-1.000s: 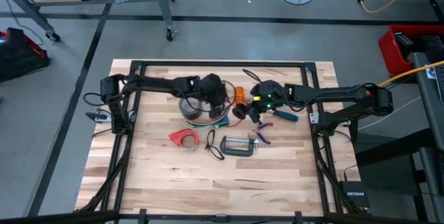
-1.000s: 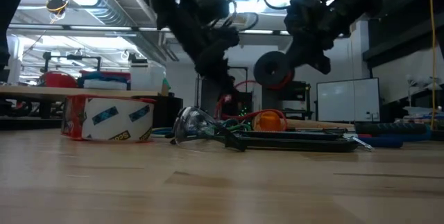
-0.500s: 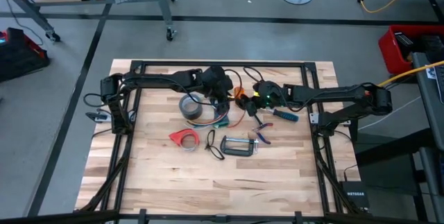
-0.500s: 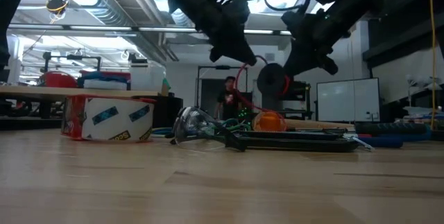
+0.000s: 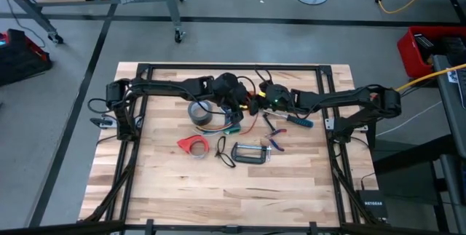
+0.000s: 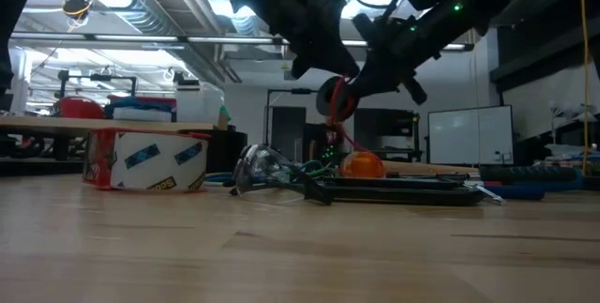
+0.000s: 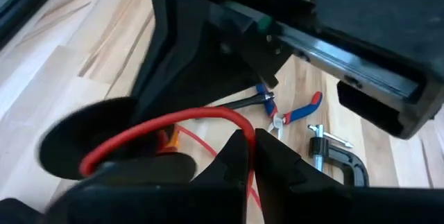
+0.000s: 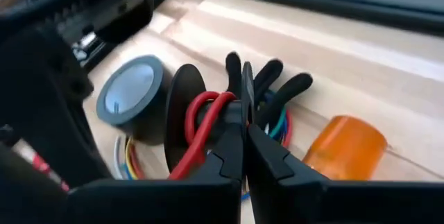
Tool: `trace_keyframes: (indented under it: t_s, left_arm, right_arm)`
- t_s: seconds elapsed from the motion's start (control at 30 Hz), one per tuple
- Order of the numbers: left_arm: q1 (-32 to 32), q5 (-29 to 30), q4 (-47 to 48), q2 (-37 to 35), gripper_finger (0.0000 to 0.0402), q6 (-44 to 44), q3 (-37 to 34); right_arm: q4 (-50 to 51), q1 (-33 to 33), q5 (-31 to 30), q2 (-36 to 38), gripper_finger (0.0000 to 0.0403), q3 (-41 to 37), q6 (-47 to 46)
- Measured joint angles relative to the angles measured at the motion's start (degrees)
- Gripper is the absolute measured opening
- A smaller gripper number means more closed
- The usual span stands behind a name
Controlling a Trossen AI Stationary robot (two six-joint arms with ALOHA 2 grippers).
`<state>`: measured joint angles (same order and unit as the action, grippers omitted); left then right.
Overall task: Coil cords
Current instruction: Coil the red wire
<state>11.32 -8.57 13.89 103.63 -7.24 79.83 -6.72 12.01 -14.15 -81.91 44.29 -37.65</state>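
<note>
The cords (image 8: pixel 208 123) are split: a red one is wound in a few turns on a black spool held above the surface (image 5: pixel 218 191), while green, blue and orange strands lie loose beside the grey tape roll (image 5: pixel 201 111). The right pincer (image 8: pixel 243 116) is clamped on the rim of the spool. The left pincer (image 7: pixel 251 148) is clamped on the red cord leading off it. Coiling looks barely begun; most strands remain. Pliers (image 5: pixel 275 142) and a clamp (image 5: pixel 250 153) lie nearby.
</note>
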Motion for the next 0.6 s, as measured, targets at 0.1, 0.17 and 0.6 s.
trace_keyframes:
  t_s: [0.1,0.17,0.6]
  left_arm:
    - [-0.8,0.7,1.0,0.0,0.0001,-0.3,0.0]
    - [-1.4,1.8,1.7,0.0,0.0001,0.2,0.0]
    - [-3.1,14.9,6.1,0.0,0.0014,10.6,0.1]
  right_arm:
    - [-1.2,0.0,-2.6,-0.1,0.0005,0.0,0.0]
    - [-1.7,0.4,-3.3,0.4,0.0005,0.0,0.1]
    - [-2.4,5.0,4.3,8.5,0.0005,0.0,5.5]
